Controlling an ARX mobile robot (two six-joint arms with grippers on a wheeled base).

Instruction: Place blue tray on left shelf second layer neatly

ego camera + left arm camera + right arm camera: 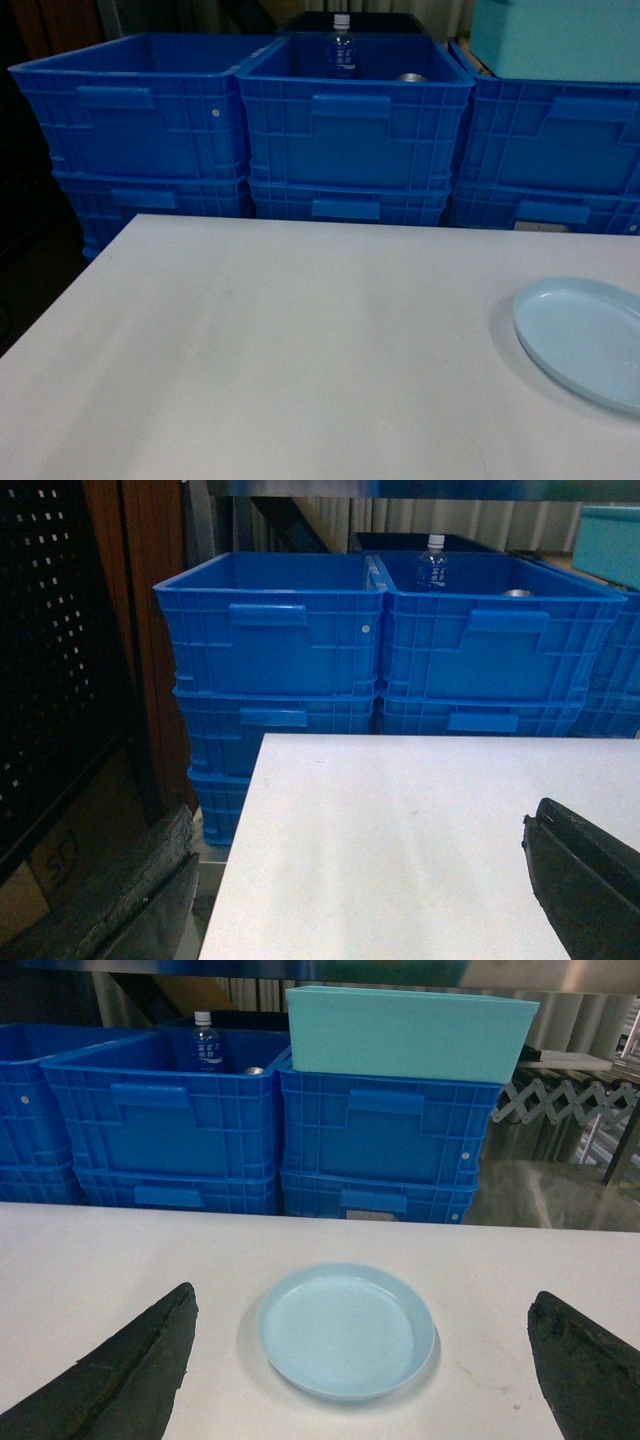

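A white table (300, 350) fills the near part of the room, with stacked dark-blue crates (355, 125) walled up along its far edge. The right gripper (360, 1360) hangs low over the table with its two dark fingers (120, 1380) spread wide, and the blue tray (346, 1330) lies flat on the table in the gap between them, touching neither. The left gripper (360, 880) is likewise spread, one finger (585, 880) above the table's near part and the other off its left edge, with nothing between them. The head view shows no gripper at all, and only part of the tray (585, 340), cut off at the right edge of the picture; the right wrist view shows it whole. It is one pale sky-blue dish, round, shallow, smooth, with a low raised rim. The head view shows three stacks of crates side by side. One clear bottle (341, 45) with a white cap stands in the middle top crate, with a metal can top (410, 77) to its right. A pale turquoise bin (405, 1030) sits on the right stack. Only the left wrist view shows the dark perforated panel (55, 650) to the left.
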